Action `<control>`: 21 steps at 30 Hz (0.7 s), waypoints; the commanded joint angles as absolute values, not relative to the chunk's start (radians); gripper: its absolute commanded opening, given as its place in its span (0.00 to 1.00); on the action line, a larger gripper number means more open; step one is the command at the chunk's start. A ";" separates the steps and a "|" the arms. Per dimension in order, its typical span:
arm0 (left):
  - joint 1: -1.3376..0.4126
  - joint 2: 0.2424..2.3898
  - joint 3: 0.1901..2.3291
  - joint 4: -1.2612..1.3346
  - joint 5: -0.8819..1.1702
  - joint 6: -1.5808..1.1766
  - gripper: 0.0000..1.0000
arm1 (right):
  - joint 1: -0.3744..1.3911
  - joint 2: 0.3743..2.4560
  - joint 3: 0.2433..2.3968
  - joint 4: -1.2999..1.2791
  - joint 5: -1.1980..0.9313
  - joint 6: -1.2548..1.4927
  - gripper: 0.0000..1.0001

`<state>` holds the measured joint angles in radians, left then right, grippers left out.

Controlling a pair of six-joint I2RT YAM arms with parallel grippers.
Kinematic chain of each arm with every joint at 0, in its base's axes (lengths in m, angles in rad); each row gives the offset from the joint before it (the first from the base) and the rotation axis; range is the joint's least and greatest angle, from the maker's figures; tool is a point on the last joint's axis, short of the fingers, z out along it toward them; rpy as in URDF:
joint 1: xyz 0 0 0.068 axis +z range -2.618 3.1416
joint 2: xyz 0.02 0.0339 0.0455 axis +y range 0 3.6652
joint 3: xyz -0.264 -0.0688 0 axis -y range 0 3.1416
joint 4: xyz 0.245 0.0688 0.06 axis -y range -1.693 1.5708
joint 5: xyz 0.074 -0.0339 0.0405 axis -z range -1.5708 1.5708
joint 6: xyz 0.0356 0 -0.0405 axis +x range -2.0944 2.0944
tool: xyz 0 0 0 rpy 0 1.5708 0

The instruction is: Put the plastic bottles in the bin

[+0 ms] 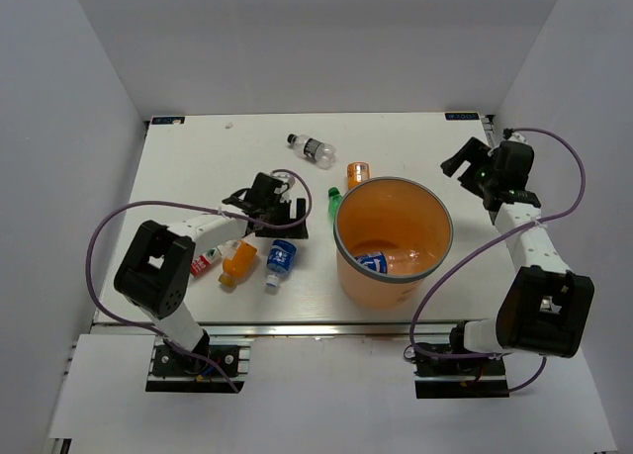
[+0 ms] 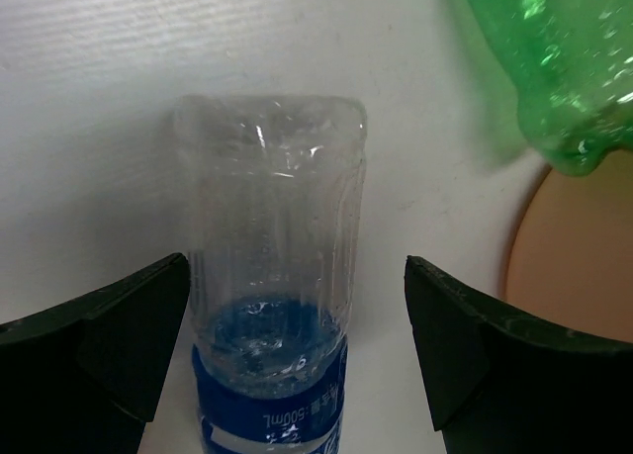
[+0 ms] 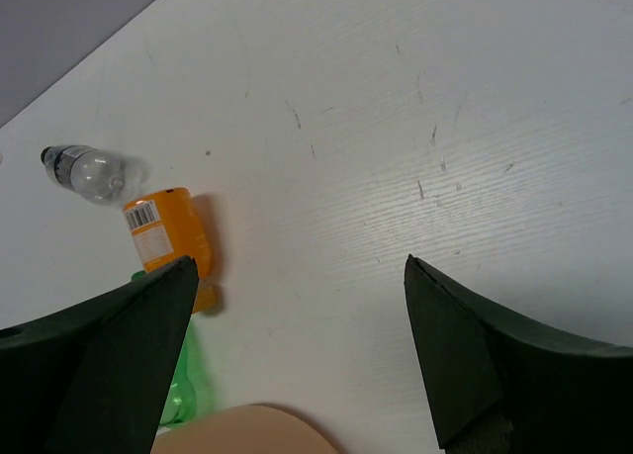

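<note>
My left gripper point(image 1: 282, 205) point(image 2: 297, 281) is open, its jaws either side of a clear bottle with a blue label point(image 2: 269, 306) lying on the table, with gaps on both sides. A green bottle point(image 1: 334, 202) point(image 2: 569, 68) lies just beyond it, against the orange bin point(image 1: 392, 276) point(image 2: 579, 261). A blue-labelled bottle point(image 1: 375, 263) lies inside the bin. An orange bottle point(image 1: 358, 173) point(image 3: 163, 238) and a clear dark-capped bottle point(image 1: 312, 149) point(image 3: 89, 170) lie behind the bin. My right gripper point(image 1: 465, 163) point(image 3: 297, 276) is open and empty above the far right of the table.
Near my left arm lie a blue-labelled bottle point(image 1: 280, 259), an orange bottle point(image 1: 238, 262) and a red-labelled bottle point(image 1: 206, 263). The green bottle point(image 3: 183, 390) and the bin's rim point(image 3: 247, 429) show low in the right wrist view. White walls enclose the table point(image 1: 198, 167).
</note>
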<state>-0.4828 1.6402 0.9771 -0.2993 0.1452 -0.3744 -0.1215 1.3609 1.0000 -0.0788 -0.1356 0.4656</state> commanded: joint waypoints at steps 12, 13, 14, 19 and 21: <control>-0.526 1.621 1.093 -0.397 0.051 -0.397 0.63 | -0.239 1.321 0.879 0.080 -0.290 0.555 0.89; -0.526 1.615 1.144 -0.411 0.002 -0.400 0.55 | -0.239 1.312 0.861 0.092 -0.288 0.555 0.89; -0.526 1.611 1.172 -0.423 -0.033 -0.400 0.53 | -0.241 1.302 0.851 0.104 -0.287 0.552 0.89; -0.526 1.583 1.354 -0.469 -0.118 -0.374 0.50 | -0.244 1.258 0.831 0.126 -0.285 0.529 0.89; -0.526 1.585 1.477 -0.479 -0.150 -0.377 0.50 | -0.244 1.244 0.816 0.156 -0.307 0.532 0.89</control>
<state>-0.5240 1.6615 1.3365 -0.4606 -0.0624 -0.3855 -0.2363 1.2827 0.8349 0.0605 -0.2691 0.5415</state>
